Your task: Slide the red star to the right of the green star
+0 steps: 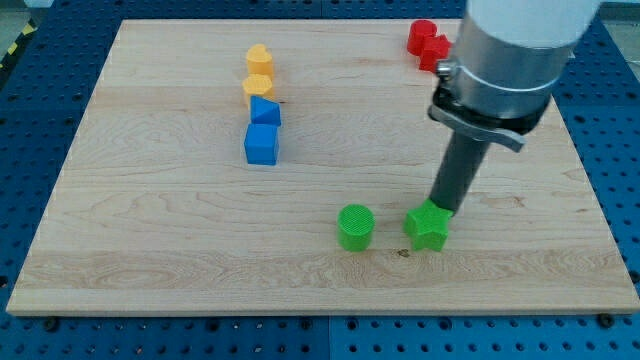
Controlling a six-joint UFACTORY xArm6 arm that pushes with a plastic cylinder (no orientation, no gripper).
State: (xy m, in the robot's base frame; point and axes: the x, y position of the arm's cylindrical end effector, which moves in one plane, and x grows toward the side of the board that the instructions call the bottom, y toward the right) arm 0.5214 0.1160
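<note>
The green star (427, 228) lies on the wooden board (150, 230) at the view's lower right. My tip (441, 208) stands right at the star's top edge, touching or almost touching it. Two red blocks sit at the view's top right: one (421, 36) near the board's top edge and one (435, 52) just below it, partly hidden by my arm. I cannot tell which of them is the red star.
A green cylinder (355, 226) stands just left of the green star. In the view's upper left, two yellow blocks (259, 60) (258, 88) and two blue blocks (265, 111) (262, 144) form a column.
</note>
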